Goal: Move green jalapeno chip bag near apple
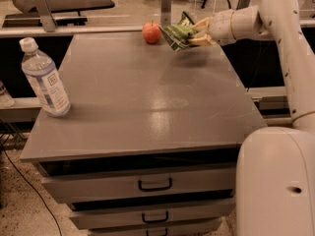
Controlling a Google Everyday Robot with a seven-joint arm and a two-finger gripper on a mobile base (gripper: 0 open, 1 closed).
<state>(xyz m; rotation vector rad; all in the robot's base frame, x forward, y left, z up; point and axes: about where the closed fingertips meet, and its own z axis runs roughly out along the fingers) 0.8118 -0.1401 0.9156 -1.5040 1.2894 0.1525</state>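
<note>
The green jalapeno chip bag (178, 32) is held in the air just above the far right part of the grey table (142, 92). My gripper (198, 32) is shut on the bag's right side, reaching in from the right. The red-orange apple (151, 32) sits on the table's far edge, just left of the bag, with a small gap between them. The bag's grey sealed edge points toward the apple.
A clear water bottle (45, 78) with a white cap stands upright at the table's left edge. Drawers (155, 184) with dark handles sit below the tabletop. My white arm and base (275, 181) fill the right side. A railing runs behind the table.
</note>
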